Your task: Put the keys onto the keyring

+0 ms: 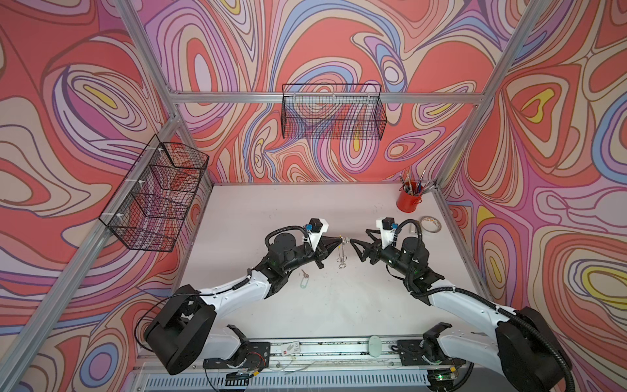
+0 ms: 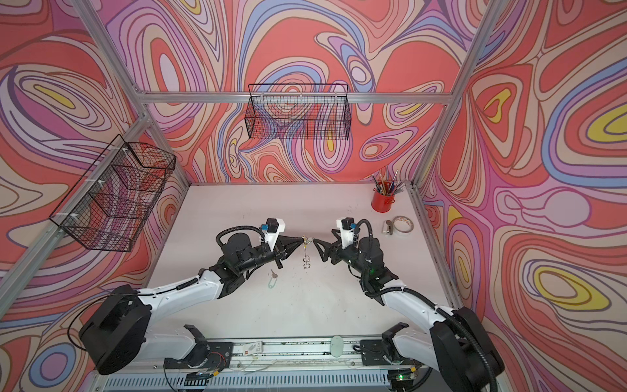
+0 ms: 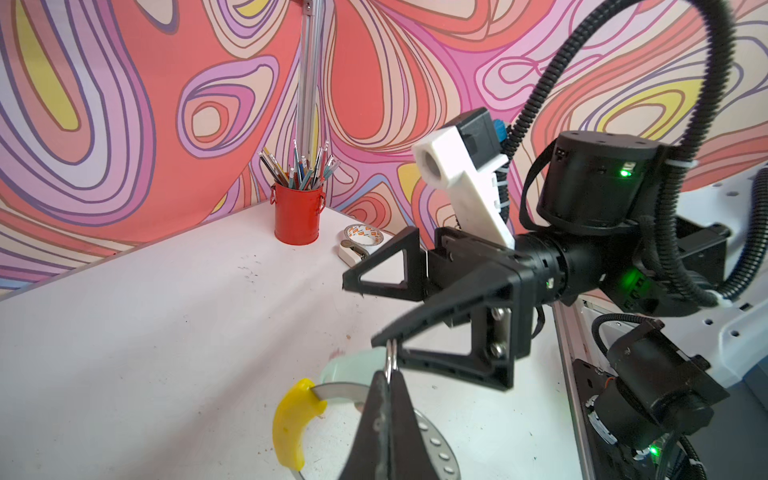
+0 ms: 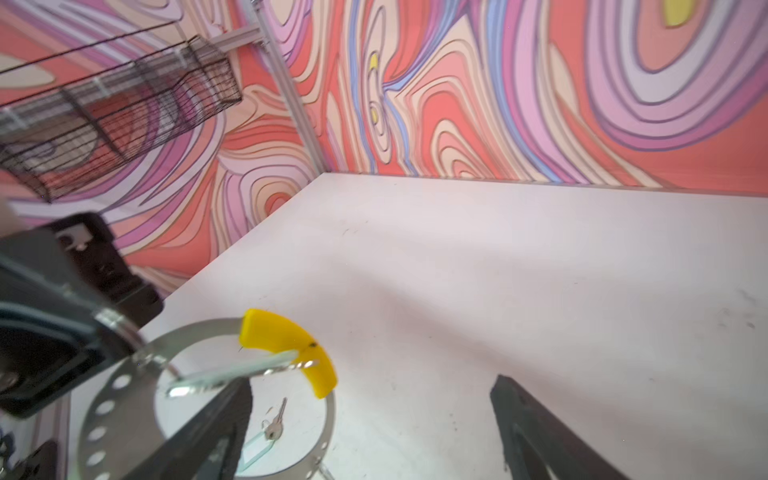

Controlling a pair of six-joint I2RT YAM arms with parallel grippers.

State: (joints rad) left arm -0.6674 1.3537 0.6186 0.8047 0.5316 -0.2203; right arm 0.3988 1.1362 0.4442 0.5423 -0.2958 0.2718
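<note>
My left gripper (image 1: 339,241) is shut on a small wire loop at the top of the keyring (image 1: 342,254), a flat grey hoop that hangs edge-on above the table in both top views. In the left wrist view its yellow sleeve (image 3: 291,424) shows beside the shut fingers (image 3: 380,415). One of the keys, with its pale tag (image 4: 232,374), lies across the hoop (image 4: 112,399); I cannot tell whether it is threaded on. Another key (image 1: 303,278) lies flat on the table under my left arm. My right gripper (image 1: 359,236) stands open just right of the keyring, holding nothing.
A red pot of pens (image 1: 409,200) and a whitish tape roll (image 1: 430,224) stand at the back right of the white table. Black wire baskets hang on the back wall (image 1: 334,112) and the left wall (image 1: 152,193). A metal rail (image 1: 339,349) runs along the front edge.
</note>
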